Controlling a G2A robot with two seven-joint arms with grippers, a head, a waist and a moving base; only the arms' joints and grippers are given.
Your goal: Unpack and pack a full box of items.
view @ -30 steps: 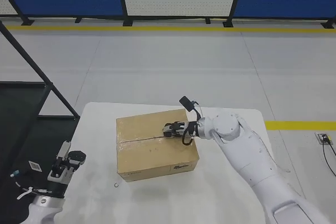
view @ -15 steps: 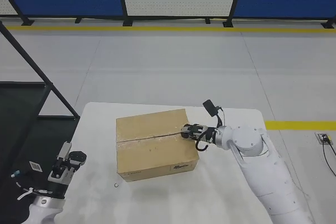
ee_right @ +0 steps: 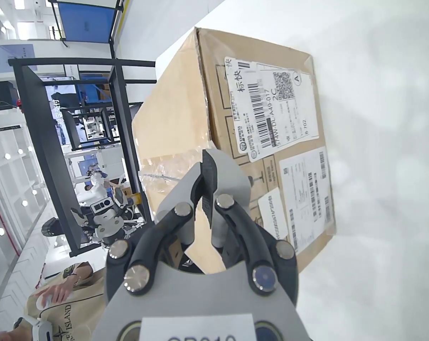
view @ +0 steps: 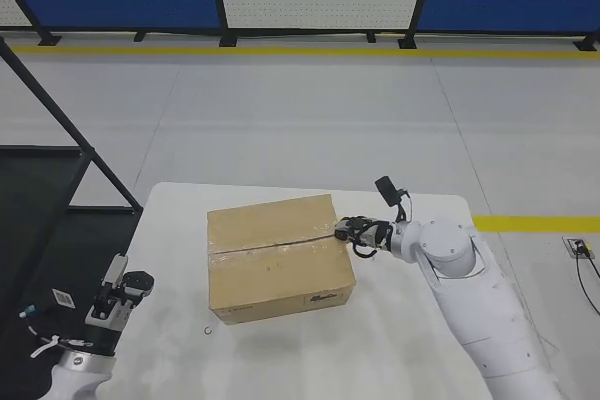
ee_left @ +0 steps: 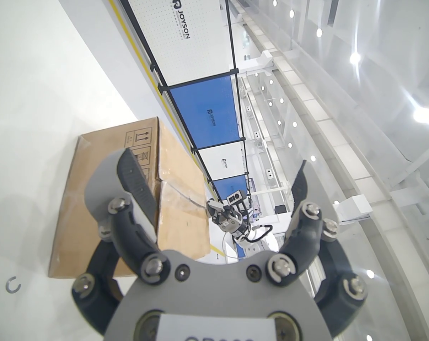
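1. Cardboard box [view: 280, 255] – stands closed on the white table [view: 400, 340], roughly at the table's middle, with its long sides running across the top view. Both top flaps are down and meet in one seam along the length of the lid.
2. Clear tape [view: 265, 247] – covers that seam. In the right wrist view the tape [ee_right: 164, 172] looks wrinkled and glossy near the box end closest to the right arm.
3. Right gripper [view: 342, 232] – sits at the right-hand end of the lid, at the point where the seam reaches the box edge. The right wrist view shows its claw [ee_right: 204, 157] with the two fingers drawn together, tips just over the taped edge. Whether any tape is pinched between them cannot be told. The left wrist view shows the same gripper [ee_left: 214, 211] at the far end of the box [ee_left: 72, 196].
4. Left gripper [view: 128, 272] – is held near the table's left front corner, well apart from the box. In its own wrist view the claw [ee_left: 214, 164] is spread wide, with nothing between the fingers.
5. Shipping labels [ee_right: 271, 108] – white printed sheets stuck on the end face of the box [ee_right: 171, 115] that faces the right arm.
6. Small open ring [view: 208, 331] – lies flat on the table just off the box's front left corner, also visible in the left wrist view [ee_left: 13, 284].
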